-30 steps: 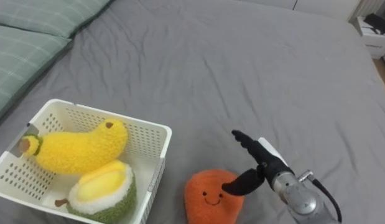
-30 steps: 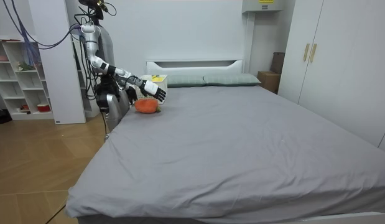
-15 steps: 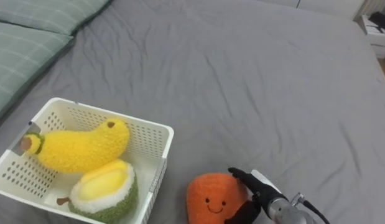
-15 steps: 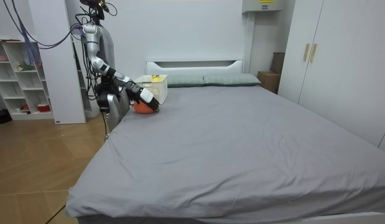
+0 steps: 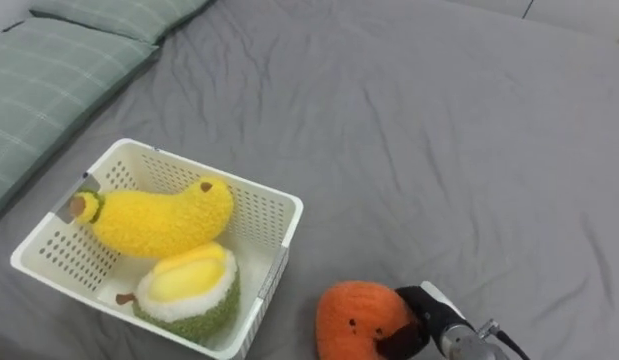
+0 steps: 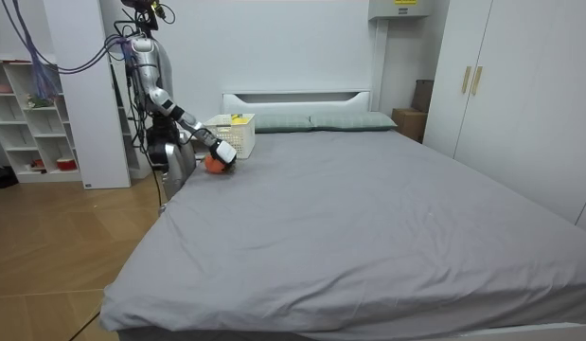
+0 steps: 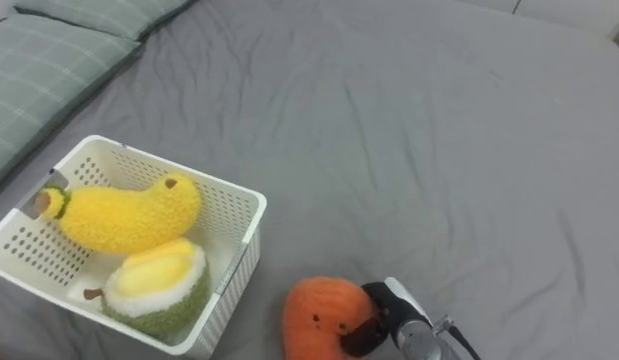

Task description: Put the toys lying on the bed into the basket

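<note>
An orange plush toy with a small face (image 5: 357,320) lies on the grey bed just right of a white perforated basket (image 5: 291,213). My right hand (image 5: 421,318) comes in from the lower right and its dark fingers curl round the toy's right side, so it is closing on it. Inside the basket lie a yellow banana plush (image 5: 161,220) and a green and yellow durian plush (image 5: 189,292). In the room view I stand at the bed's head corner with the right hand (image 6: 223,152) down on the orange toy (image 6: 210,164) beside the basket (image 6: 234,134).
Green checked pillows (image 5: 59,70) lie at the head of the bed, up and left of the basket. The grey sheet (image 5: 439,130) stretches wide and flat to the right. A white shelf unit (image 6: 32,123) stands on the floor behind me.
My right hand has dropped from open above the bed onto the orange toy and curled round it. The camera has shifted, so the basket sits further right and up.
</note>
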Controlling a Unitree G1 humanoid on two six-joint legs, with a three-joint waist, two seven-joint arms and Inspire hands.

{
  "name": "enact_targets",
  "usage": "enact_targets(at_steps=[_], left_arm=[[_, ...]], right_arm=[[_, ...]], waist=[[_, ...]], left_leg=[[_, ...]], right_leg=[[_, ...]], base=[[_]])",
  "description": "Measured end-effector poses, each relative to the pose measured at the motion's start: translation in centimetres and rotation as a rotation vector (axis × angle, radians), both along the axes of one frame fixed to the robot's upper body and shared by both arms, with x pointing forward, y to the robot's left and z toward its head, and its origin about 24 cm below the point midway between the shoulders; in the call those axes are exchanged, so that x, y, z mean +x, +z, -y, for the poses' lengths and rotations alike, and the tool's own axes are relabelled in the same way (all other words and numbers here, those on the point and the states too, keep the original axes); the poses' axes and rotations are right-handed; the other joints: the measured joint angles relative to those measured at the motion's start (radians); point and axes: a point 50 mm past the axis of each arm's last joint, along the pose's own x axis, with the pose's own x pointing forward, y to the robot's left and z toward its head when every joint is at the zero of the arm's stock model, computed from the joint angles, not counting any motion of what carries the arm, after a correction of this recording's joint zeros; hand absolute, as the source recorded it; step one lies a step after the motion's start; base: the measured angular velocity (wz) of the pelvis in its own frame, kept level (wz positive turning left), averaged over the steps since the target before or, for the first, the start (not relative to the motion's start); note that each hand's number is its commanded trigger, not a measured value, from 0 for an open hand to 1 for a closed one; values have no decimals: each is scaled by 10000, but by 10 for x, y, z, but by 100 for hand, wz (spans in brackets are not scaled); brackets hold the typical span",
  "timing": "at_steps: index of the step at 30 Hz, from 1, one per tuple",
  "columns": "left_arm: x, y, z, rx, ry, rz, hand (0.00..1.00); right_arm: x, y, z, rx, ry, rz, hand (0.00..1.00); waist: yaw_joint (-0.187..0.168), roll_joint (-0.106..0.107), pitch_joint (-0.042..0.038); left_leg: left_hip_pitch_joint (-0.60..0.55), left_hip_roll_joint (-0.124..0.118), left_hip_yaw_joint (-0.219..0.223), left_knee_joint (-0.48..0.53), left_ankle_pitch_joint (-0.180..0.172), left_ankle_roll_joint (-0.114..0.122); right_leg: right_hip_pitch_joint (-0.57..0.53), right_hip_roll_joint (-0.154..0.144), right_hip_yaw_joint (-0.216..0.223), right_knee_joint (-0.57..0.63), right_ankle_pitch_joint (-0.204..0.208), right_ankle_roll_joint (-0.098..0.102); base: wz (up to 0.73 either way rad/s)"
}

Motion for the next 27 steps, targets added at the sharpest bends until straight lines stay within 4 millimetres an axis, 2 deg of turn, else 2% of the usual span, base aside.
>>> enact_targets(at_steps=[7,14,17,22,27], left_arm=[[-9,-1,0,-126,49,-294,0],[-8,-1,1,-285,-38,-334,0],[-4,0,-2,-174,-26,-178,0],[8,3,-10,19,42,183,0],[25,5,-11,36,-14,581,0]], right_arm=[[0,0,0,8,-155,134,100],[5,5,3,14,-308,541,100],[18,19,10,230,-804,1432,100],[48,64,13,551,-1168,3939,100],[63,96,11,828,-1132,5443,100]], waist=[[248,13,9],[189,-12,-1],[108,-36,-25],[-80,-129,-77],[-295,-165,-57]], left_leg=[[0,-21,-85,51,4,0],[-31,-108,-248,163,18,12],[-3,-131,-231,154,31,35],[76,-101,-113,111,34,40],[199,-92,-106,52,32,42]], right_leg=[[65,-7,-76,-1,-7,5],[139,-44,-73,-6,-96,32],[165,-70,-52,-3,-113,58],[185,-68,-6,19,-109,61],[264,-69,30,56,-106,57]], base=[[3],[7],[0],[-4],[-2]])
